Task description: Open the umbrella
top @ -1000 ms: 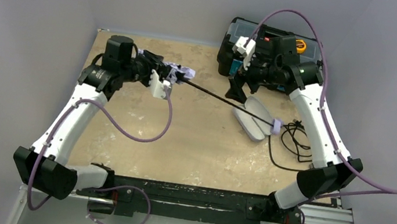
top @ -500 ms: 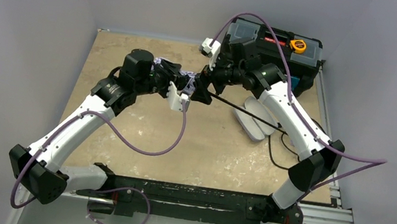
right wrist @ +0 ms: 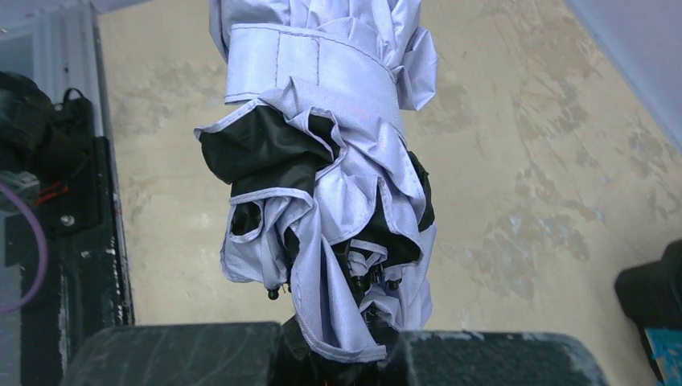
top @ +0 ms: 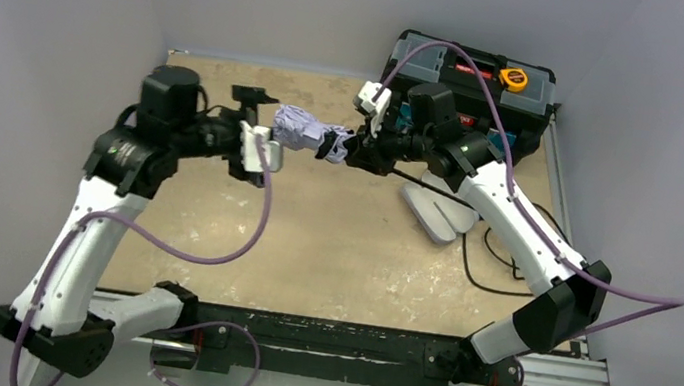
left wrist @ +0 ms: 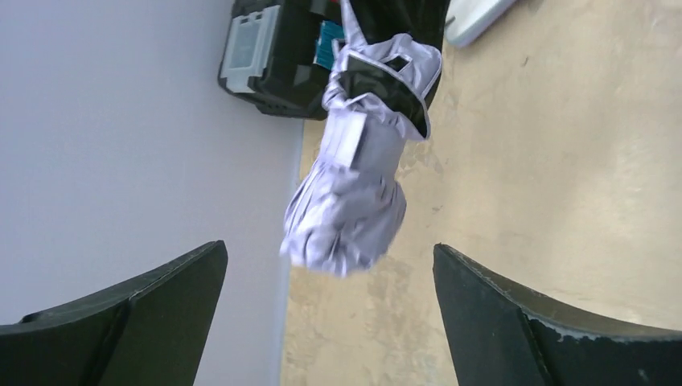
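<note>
Handover noted: left gripper (top: 259, 126) has let go, jaws wide apart; right gripper (top: 349, 147) now clamps the umbrella (top: 304, 129), canopy still folded.

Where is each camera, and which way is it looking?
Top camera: high behind the robot, looking down on the table; left arm and right arm show whole.
Left wrist: rides the left arm, looking past the open left gripper at the umbrella; both fingers show.
Right wrist: rides the right arm, looking along the umbrella clamped in the right gripper.
Shared: all show the umbrella.
</note>
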`<act>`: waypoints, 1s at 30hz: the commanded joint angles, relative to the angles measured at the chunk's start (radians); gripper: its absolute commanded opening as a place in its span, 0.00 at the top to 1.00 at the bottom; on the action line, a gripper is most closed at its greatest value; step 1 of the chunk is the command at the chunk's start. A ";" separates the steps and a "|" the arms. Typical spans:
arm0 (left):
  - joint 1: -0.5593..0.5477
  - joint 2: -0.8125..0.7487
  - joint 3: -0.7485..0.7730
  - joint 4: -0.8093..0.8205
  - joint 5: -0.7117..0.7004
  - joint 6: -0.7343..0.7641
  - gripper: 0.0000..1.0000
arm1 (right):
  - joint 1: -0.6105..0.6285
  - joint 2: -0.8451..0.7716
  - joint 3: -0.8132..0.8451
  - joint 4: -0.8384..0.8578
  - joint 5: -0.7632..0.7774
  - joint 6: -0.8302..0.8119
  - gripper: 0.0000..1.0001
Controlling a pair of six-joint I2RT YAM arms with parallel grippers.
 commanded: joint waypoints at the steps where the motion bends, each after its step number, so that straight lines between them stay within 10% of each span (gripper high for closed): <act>1: 0.092 -0.091 0.067 -0.180 0.300 -0.196 0.00 | -0.013 -0.080 -0.041 0.048 0.022 -0.063 1.00; 12: -0.021 0.036 0.166 -0.229 0.272 -0.097 0.58 | -0.010 -0.031 0.044 -0.188 -0.059 -0.175 1.00; 30: -0.191 0.135 0.070 -0.054 -0.040 -0.084 0.59 | -0.005 0.038 0.202 -0.363 -0.143 -0.213 1.00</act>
